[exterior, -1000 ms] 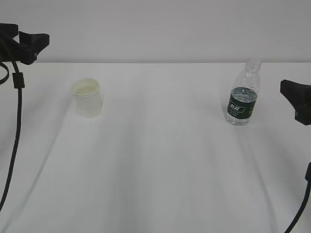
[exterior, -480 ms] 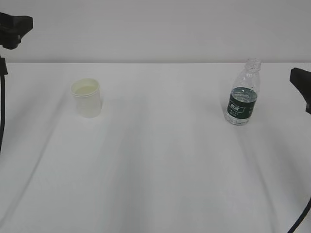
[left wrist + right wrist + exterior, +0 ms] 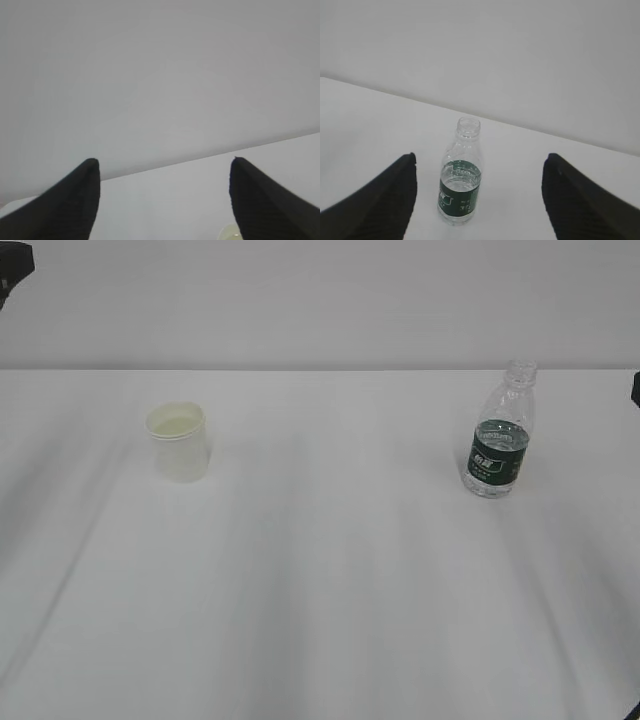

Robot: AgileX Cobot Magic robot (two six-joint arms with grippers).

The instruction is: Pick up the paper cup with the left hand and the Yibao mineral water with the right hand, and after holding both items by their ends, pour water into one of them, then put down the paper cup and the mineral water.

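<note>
Paper cup: one, upright on the white desk, left of centre, no liquid visible inside; nothing grips it.
Yibao mineral water: one, upright on the desk at the right, uncapped, partly filled, well apart from the cup.
Exterior view: shows cup and bottle together; of the arms only dark slivers at the upper left corner and right edge.
Left wrist view: left claw spread wide, nothing between the fingers; mostly wall and the desk's far edge; a pale curved scrap at the bottom edge beside the right-hand finger, possibly the cup rim, too little to confirm.
Right wrist view: right claw spread wide and empty; the bottle stands ahead, in line with the gap, nearer the left-hand finger, not touched.
Count: two claws, one cup, one bottle.
</note>
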